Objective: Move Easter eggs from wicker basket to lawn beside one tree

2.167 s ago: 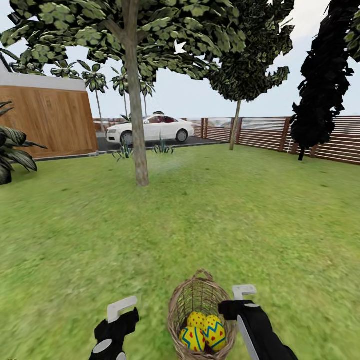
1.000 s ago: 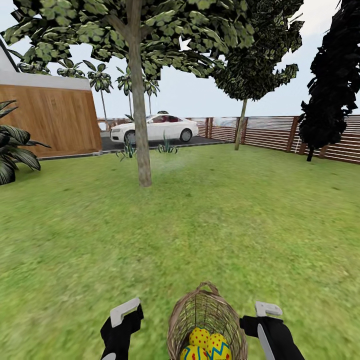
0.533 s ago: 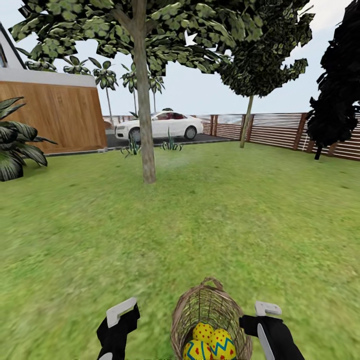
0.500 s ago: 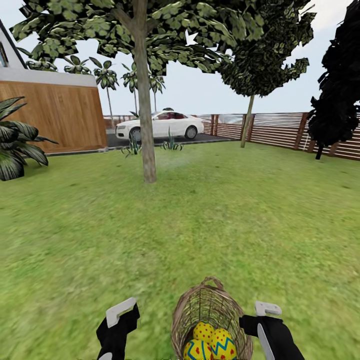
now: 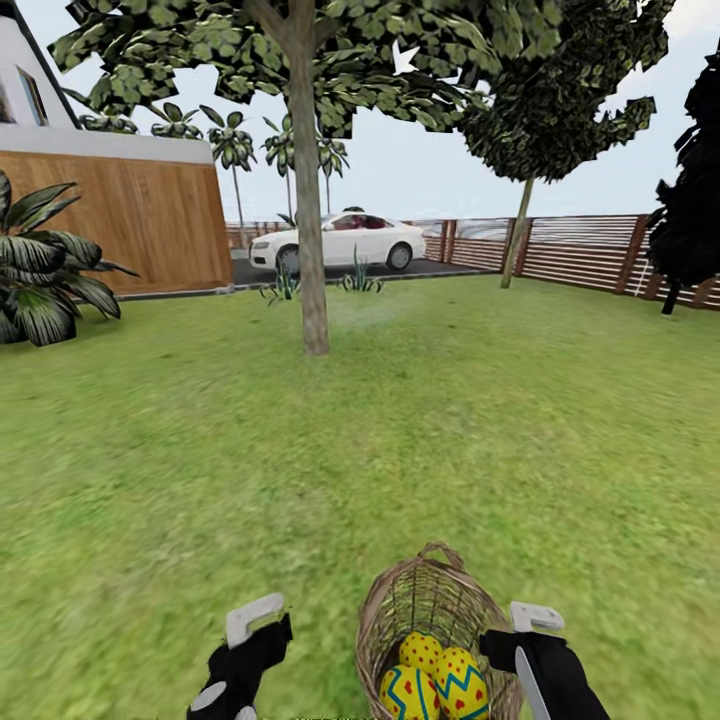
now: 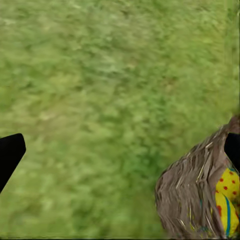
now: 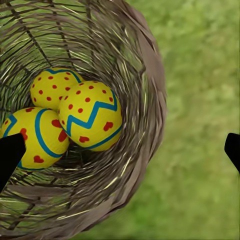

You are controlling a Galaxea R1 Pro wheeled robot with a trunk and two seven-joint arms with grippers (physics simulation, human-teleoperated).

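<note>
no readable writing; three easter eggs (image 7: 75,115) are lying in the wicker basket (image 5: 440,620) between the spread-apart left hand (image 5: 255,625) and right hand (image 5: 530,625).

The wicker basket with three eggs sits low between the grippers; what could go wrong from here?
The wicker basket stands upright, so a nudge from the right gripper beside its rim might tip it. The three Easter eggs are packed touching; gripping one may push the others. The tree stands far across the lawn, so a carried egg could slip.
</note>
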